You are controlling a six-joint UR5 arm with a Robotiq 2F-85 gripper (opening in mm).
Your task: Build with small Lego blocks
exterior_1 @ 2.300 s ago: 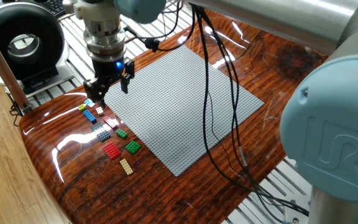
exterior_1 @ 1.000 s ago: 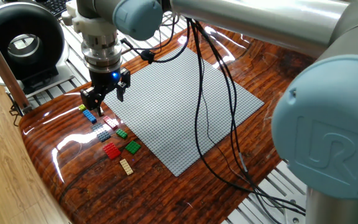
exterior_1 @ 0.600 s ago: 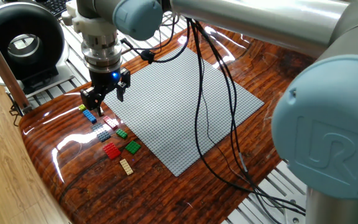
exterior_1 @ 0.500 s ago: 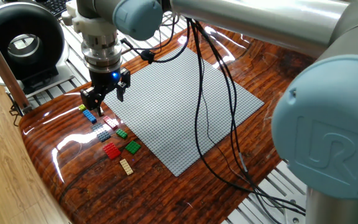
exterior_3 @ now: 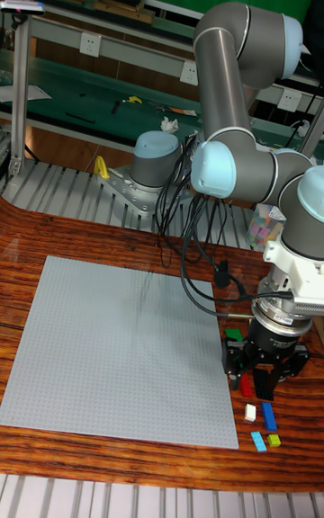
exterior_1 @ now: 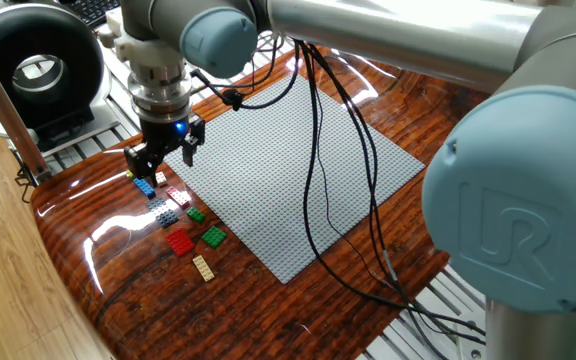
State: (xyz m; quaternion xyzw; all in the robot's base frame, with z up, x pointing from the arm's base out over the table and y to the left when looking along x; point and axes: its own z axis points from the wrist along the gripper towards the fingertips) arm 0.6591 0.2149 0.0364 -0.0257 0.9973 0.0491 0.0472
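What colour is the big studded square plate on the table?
Grey. The baseplate shows best in the fixed view.

Gripper (exterior_1: 161, 158) sits low over my brick cluster (exterior_1: 180, 215), fingers spread, straddling the top bricks. Baseplate (exterior_1: 298, 170) just at 3 o'clock of the cluster, flat, passable above. Black cables (exterior_1: 318, 190) drape across the plate's middle. Open wood table (exterior_1: 138, 300) at 6 o'clock. Black ring unit (exterior_1: 33, 65) blocks 10 o'clock.
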